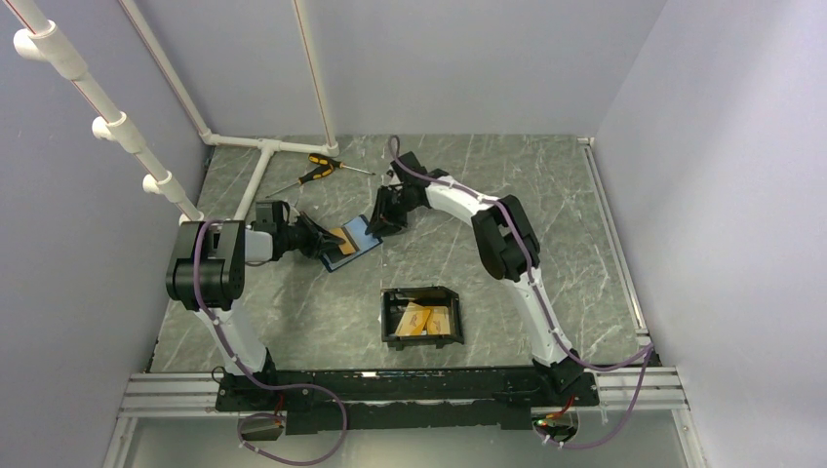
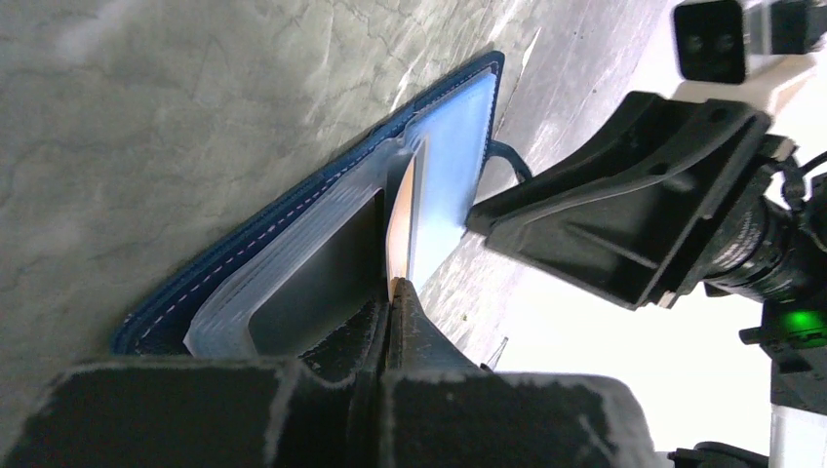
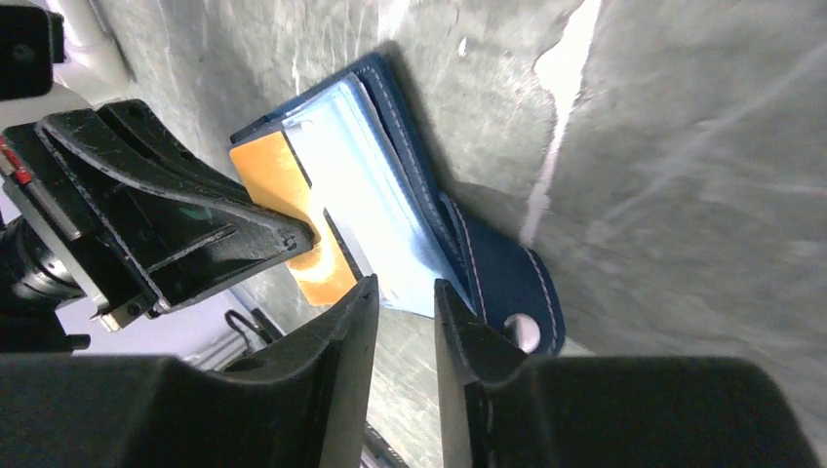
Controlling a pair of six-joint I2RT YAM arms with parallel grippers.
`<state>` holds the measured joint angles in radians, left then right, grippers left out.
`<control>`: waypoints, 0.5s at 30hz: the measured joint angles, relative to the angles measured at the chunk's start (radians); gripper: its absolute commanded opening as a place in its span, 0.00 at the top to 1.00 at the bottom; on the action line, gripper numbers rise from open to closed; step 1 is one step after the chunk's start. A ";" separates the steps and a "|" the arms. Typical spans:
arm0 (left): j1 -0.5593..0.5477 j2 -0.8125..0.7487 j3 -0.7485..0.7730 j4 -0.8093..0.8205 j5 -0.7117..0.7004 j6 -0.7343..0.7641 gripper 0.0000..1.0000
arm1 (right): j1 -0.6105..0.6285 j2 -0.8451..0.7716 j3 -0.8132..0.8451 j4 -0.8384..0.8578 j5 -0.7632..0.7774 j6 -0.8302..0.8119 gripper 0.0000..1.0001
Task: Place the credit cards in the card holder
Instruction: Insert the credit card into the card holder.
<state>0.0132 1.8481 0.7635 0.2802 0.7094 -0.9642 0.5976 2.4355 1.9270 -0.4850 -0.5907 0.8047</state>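
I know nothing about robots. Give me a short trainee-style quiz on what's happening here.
1. True or false: the left end effector is shut on a thin orange-gold card.
2. Where do other orange-gold cards lie? A) in the shallow black rectangular tray, B) hung on the wall, C) stacked on a shelf.
3. Fill in: the held card meets the open dark blue folding ____.
Key: 1 true; 2 A; 3 wallet.

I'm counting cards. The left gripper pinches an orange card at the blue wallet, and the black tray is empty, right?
No. The top view shows orange credit cards lying in the black tray. The left gripper does pinch a card at the blue wallet.
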 measured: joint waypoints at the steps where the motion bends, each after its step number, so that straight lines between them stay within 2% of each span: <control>1: 0.000 0.000 0.000 0.000 0.000 0.001 1.00 | -0.008 0.000 0.018 -0.025 0.006 -0.025 0.64; 5: 0.000 0.000 0.000 0.000 0.000 0.002 1.00 | -0.043 0.000 0.087 -0.105 0.034 -0.109 0.57; 7: 0.000 0.000 0.000 0.000 0.000 0.003 1.00 | -0.055 0.002 0.112 -0.126 0.042 -0.137 0.57; 10: 0.000 0.002 0.001 0.000 0.001 0.006 1.00 | -0.069 0.025 0.161 -0.145 0.044 -0.169 0.61; 15: -0.001 0.014 0.024 -0.026 0.008 0.014 0.99 | -0.055 0.089 0.193 -0.151 0.025 -0.175 0.75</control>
<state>0.0120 1.8618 0.7876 0.2539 0.7170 -0.9504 0.5423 2.5244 2.1201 -0.6357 -0.5659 0.6292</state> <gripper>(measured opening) 0.012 0.311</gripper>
